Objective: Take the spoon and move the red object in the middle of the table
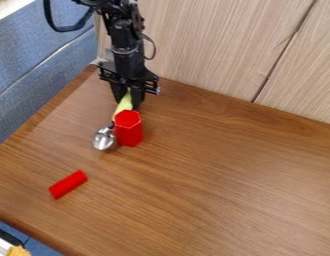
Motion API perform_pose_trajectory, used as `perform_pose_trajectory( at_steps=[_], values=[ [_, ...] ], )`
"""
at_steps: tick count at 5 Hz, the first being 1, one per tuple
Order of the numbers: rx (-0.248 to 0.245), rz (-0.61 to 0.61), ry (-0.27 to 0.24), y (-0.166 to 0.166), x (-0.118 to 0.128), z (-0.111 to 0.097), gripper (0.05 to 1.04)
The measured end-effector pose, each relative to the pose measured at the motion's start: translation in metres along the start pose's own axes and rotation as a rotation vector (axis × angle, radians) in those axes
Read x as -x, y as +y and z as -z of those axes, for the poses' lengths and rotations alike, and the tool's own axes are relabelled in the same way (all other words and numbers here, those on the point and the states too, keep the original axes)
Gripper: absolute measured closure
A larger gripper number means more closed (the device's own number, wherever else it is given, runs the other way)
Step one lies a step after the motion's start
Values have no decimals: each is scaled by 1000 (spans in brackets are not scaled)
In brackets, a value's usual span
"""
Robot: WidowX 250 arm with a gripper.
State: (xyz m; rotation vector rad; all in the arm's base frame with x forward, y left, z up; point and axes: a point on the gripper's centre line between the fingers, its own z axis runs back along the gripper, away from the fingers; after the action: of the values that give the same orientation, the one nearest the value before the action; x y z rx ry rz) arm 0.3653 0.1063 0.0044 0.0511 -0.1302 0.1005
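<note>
The gripper hangs near the table's back left, its fingers shut on the light green handle of the spoon. The spoon slants down and to the left, and its silver bowl lies at or just above the tabletop. An upright red hexagonal block stands just right of the bowl, in front of the gripper, hiding part of the spoon. Whether spoon and block touch I cannot tell. Nearer the front left, a smaller red piece lies on its side on the wooden table.
A pale wooden panel rises along the table's back edge. Blue fabric borders the left side. At the bottom left corner, past the table's edge, there is a yellowish item beside something white and black.
</note>
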Motion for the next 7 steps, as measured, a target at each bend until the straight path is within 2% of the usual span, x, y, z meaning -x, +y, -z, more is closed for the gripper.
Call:
perform_pose_trajectory(
  at_steps=[2,4,5,7],
  values=[
    [23,49,3,-21,1,1,690],
    [58,160,6,-58,4,5,690],
    [66,205,-16,-73,2,-3,690],
    [82,259,-20,-93,4,-3,690]
  ],
)
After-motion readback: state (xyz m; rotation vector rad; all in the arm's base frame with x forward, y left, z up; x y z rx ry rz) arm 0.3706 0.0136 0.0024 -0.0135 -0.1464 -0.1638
